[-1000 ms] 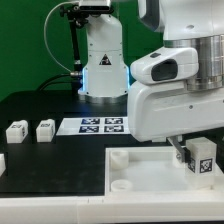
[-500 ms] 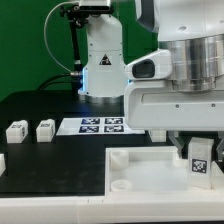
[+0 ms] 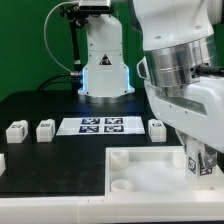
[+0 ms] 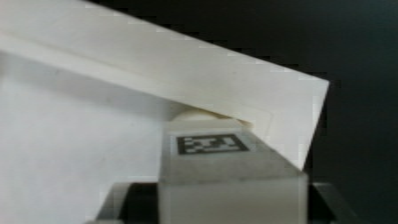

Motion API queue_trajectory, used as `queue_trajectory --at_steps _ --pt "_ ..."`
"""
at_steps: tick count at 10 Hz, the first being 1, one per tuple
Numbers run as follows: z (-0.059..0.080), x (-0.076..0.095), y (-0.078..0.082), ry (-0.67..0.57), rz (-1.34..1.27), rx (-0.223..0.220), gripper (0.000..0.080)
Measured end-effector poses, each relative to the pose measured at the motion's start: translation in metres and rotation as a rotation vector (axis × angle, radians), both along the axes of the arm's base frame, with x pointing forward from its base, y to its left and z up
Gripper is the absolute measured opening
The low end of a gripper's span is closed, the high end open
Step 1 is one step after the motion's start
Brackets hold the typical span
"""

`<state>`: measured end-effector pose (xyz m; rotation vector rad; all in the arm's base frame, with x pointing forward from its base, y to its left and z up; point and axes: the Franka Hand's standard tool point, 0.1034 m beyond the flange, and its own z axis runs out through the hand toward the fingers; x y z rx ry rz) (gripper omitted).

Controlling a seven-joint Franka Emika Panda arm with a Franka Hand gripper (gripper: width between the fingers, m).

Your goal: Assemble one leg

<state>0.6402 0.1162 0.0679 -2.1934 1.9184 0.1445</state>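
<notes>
Exterior view: the arm fills the upper right, bent down over the far right end of the big white tray piece lying on the black table. The gripper is low at the tray's right edge, w/ a leg between its fingers; a black-and-white tag shows on the leg's face. The leg sits at or just above the tray's right corner. Can't tell from here if it touches.

Wrist view: the leg is seen up close, tag facing the camera, pinched by the gripper, w/ finger pads pressed against both its sides. Its end meets the tray near the raised edge, probably at a corner, though the framing is too tight to be sure.

Other bits on the table: two more legs and side by side toward the exterior view's left, a third just beyond the tray's far edge, near the arm. The marker board lies flat between them, in front of the robot base. A round socket shows at the tray's near left corner.
</notes>
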Motion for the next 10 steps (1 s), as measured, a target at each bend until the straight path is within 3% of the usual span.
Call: queue_trajectory --at_steps 2,3,4,5,6,7,10 --pt "-0.0003 -0.0010 0.0044 0.037 -0.146 0.022 0.0300" --pt "-0.0003 -0.0009 0.0043 0.018 -0.072 0.016 0.0395" --pt "-0.0003 -0.0011 0.0052 0.019 -0.072 0.017 0.0547" --pt "-0.0002 -0.0047 0.0066 0.016 0.077 0.002 0.0547" --pt "0.0029 -0.0073 0.0093 0.014 0.274 -0.022 0.0628" --pt "0.0041 -0.0076 0.0112 -0.009 0.447 -0.060 0.0628" --pt "0.0031 -0.0075 0.0090 -0.075 0.736 -0.068 0.0648"
